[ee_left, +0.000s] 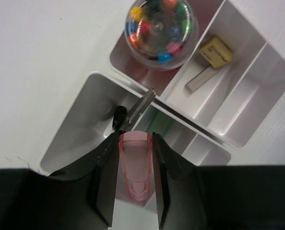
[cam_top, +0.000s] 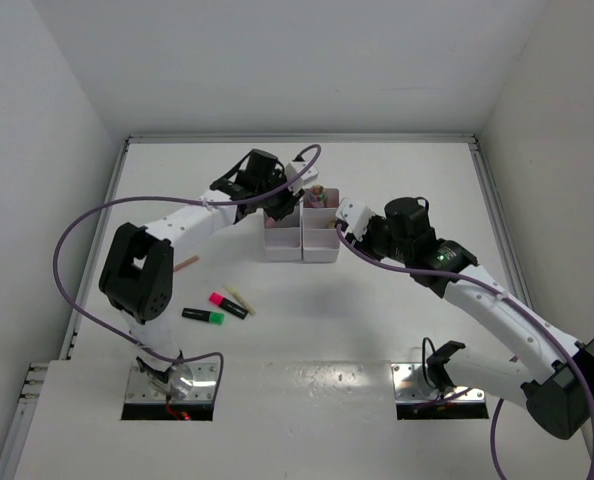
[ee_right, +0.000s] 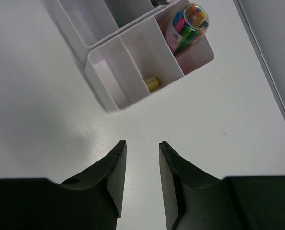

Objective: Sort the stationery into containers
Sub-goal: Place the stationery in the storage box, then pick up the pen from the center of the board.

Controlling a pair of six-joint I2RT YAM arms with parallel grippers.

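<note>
While tight, fingers [ee_left: 103,184] around pink piece [ee_left: 135,165]

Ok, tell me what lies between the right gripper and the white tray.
Bare table only, between right gripper and white tray; right wrist view shows it.

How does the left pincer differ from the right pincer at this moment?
The left pincer is shut on a pink piece; the right pincer is open and empty. The left pincer hangs over the white tray, while the right pincer is over bare table beside it. Both are black.
</note>
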